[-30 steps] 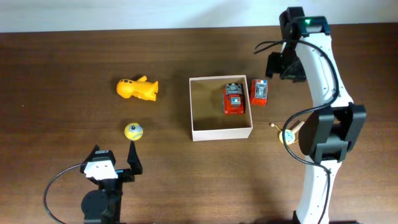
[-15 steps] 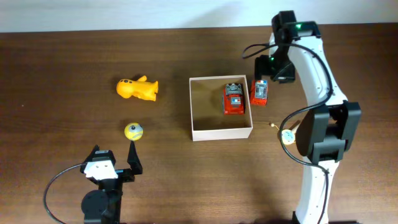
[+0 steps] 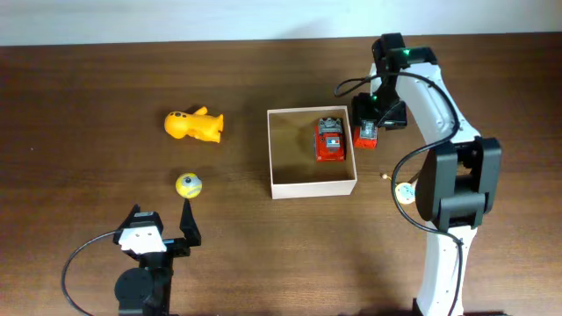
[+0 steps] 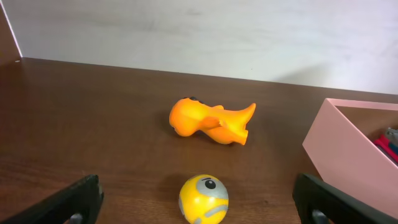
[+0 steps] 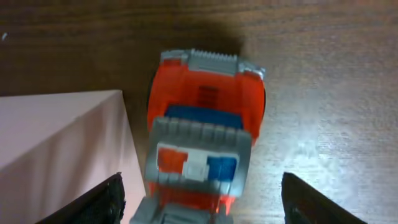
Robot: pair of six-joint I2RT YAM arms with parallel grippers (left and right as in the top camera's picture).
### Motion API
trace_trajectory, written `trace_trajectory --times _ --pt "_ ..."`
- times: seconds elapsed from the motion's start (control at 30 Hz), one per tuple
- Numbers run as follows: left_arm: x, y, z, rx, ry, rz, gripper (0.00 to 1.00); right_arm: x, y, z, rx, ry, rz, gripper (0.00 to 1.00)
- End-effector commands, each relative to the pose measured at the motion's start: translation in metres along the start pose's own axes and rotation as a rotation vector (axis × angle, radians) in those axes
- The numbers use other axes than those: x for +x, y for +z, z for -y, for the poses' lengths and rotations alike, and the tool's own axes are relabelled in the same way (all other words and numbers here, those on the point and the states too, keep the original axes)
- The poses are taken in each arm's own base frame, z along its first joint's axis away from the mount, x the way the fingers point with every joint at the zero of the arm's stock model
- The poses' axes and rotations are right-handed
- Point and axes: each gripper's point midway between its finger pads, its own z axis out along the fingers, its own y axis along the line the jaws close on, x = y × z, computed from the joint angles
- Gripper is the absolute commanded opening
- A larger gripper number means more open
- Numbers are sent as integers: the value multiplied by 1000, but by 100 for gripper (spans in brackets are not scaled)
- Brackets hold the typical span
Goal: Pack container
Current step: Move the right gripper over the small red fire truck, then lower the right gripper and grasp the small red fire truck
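Hovering at the table's [image 3: 88, 79] far right side, my right gripper [image 3: 367, 123] straddles a red toy truck [image 5: 205, 137]. Its jaws are spread, with a gap showing at each flank of the truck, and they grip nothing. The truck rests on the wood just beside the container [image 3: 312, 187], outside its right wall. In the right wrist view, a corner of that wall lies near one finger [image 5: 106, 199], and open wood lies on the other side.

My left gripper [image 3: 161, 221] sits at the near left edge, jaws at full spread and unloaded. A yellow ball [image 4: 203, 198] lies ahead of it, with an orange duck-shaped toy [image 4: 211, 121] beyond. Open wood surrounds both.

From overhead, my right arm covers the far end of the truck. A small pale round object [image 3: 406, 191] beside that arm is too small to identify. The left wrist view cuts off the container at the frame edge.

The container stands right of table centre. A second red truck [image 3: 329, 140] lies inside, against the right wall, with tan floor showing to its left.
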Motion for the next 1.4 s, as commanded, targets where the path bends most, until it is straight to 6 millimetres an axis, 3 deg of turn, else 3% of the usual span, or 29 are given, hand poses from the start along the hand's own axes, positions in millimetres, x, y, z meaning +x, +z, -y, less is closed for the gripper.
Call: trace_trajectory --times 0.0,0.53,0.97,1.37 --pt "2 0 1 6 -2 -2 99 0 8 -3 -13 -6 -2 75" --pt "2 0 1 6 -2 -2 99 7 31 0 -9 -4 -23 75" --pt "2 0 1 6 -2 -2 99 -2 38 0 -13 -7 10 72" --pt "2 0 1 6 -2 -2 99 -2 46 10 47 6 2 64"
